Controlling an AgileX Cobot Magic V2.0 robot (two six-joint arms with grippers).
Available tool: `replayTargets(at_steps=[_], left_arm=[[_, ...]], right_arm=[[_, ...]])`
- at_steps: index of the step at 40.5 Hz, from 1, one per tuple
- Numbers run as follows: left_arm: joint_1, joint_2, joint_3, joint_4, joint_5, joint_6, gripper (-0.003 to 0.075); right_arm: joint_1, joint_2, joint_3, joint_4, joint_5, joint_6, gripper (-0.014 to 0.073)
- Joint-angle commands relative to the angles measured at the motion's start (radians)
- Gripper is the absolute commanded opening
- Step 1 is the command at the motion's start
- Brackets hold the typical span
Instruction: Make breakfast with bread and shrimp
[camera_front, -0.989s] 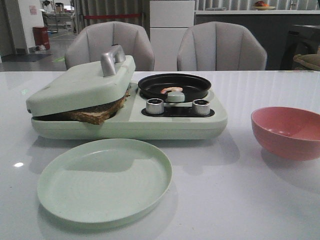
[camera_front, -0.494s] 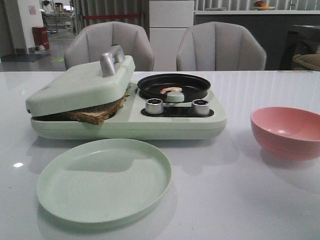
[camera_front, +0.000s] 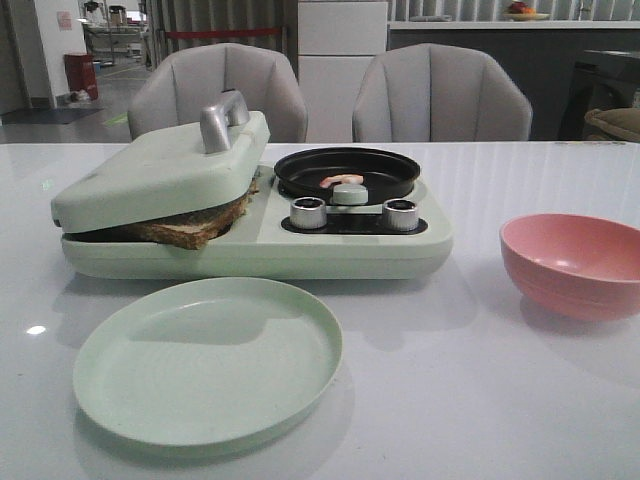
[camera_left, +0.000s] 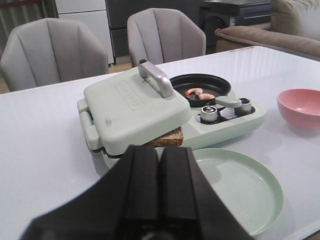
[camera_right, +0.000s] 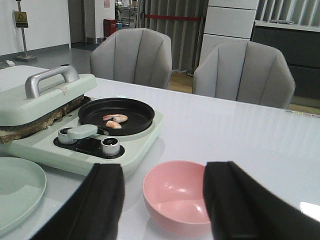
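Observation:
The bread (camera_front: 190, 228) lies clamped under the pale green lid (camera_front: 160, 170) of the sandwich maker, its brown crust poking out at the front; the same bread (camera_left: 166, 139) shows in the left wrist view. The shrimp (camera_front: 343, 180) lies in the black pan (camera_front: 348, 172) on the machine's right half, and the shrimp (camera_right: 115, 120) shows again from the right wrist. My left gripper (camera_left: 159, 155) is nearly shut, held back from the machine above the green plate. My right gripper (camera_right: 162, 186) is open, with the pink bowl seen between its fingers. Neither gripper shows in the front view.
A pale green plate (camera_front: 208, 358) sits in front of the machine. A pink bowl (camera_front: 575, 264) stands to the right. Two silver knobs (camera_front: 309, 212) and a pan handle face the front. Two grey chairs (camera_front: 440, 95) stand behind the white table.

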Motion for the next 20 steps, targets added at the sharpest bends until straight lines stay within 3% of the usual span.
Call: replayTargets(at_steps=[1, 9, 13, 20], left_arm=[[-0.008, -0.012, -0.027, -0.019, -0.084, -0.007, 0.0041], [-0.008, -0.012, -0.027, -0.019, -0.084, -0.007, 0.0041], [-0.008, -0.012, -0.027, -0.019, -0.084, -0.007, 0.0041], [-0.008, -0.012, -0.027, -0.019, -0.084, -0.007, 0.0041]], right_arm=[[0.0, 0.007, -0.027, 0.011, -0.085, -0.01, 0.0471], [0.0, 0.007, -0.027, 0.011, -0.084, -0.01, 0.044], [0.0, 0.007, -0.027, 0.011, -0.084, -0.01, 0.0335], [0.0, 0.007, -0.027, 0.011, -0.084, -0.01, 0.0064]])
